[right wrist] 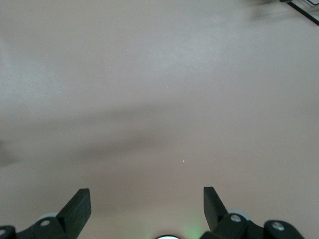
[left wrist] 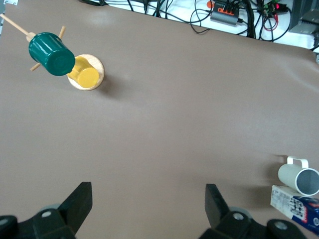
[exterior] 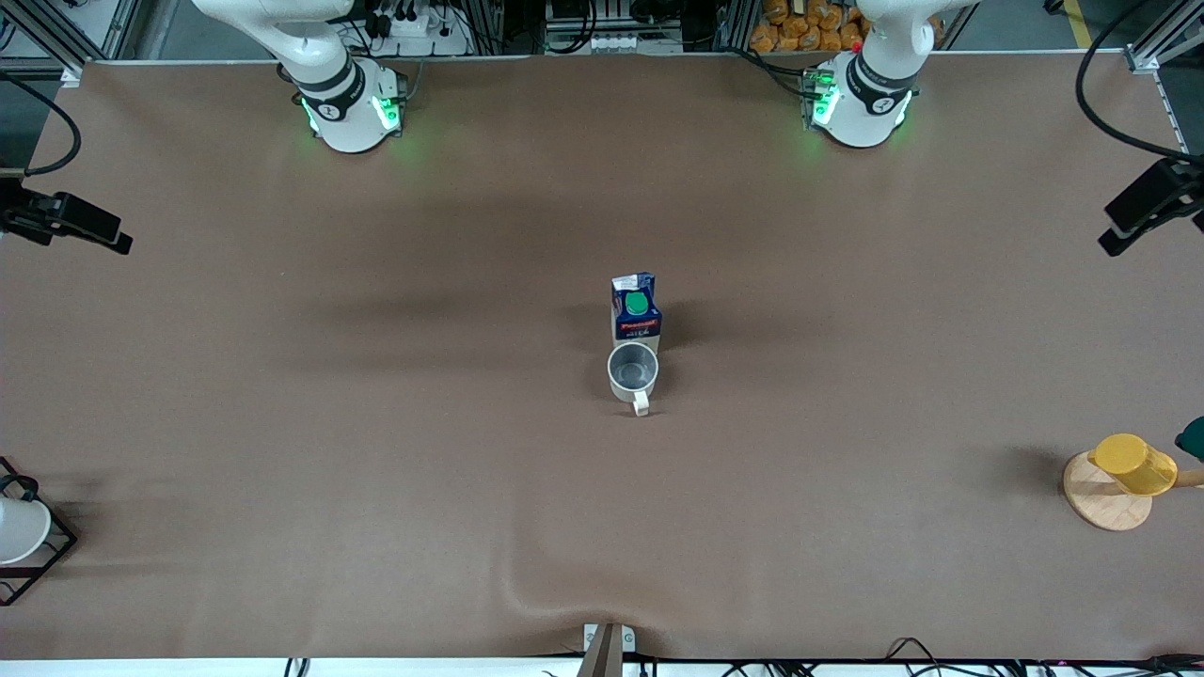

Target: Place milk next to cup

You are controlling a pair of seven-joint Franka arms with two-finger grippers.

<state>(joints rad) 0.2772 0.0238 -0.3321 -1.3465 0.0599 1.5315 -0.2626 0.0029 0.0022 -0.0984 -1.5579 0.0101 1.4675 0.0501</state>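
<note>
standing upright, milk (exterior: 636, 308) touches cup (exterior: 633, 369); both grippers spread wide

Left gripper (left wrist: 144, 209) spread wide above bare table (exterior: 376, 470) — milk (exterior: 636, 308) and cup (exterior: 633, 369) touching, off beside it; yellow cup (left wrist: 83, 73) well apart. Right gripper (right wrist: 144, 209) — bare cloth only.

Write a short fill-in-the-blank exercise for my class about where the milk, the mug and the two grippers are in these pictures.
1. The milk carton stands upright, right beside the ____.
2. The mug lies ____ to the front camera than the carton.
3. The carton's round cap is ____.
4. Both the left gripper and the right gripper have their fingers ____, holding nothing.

Missing words: mug; nearer; green; open
</note>
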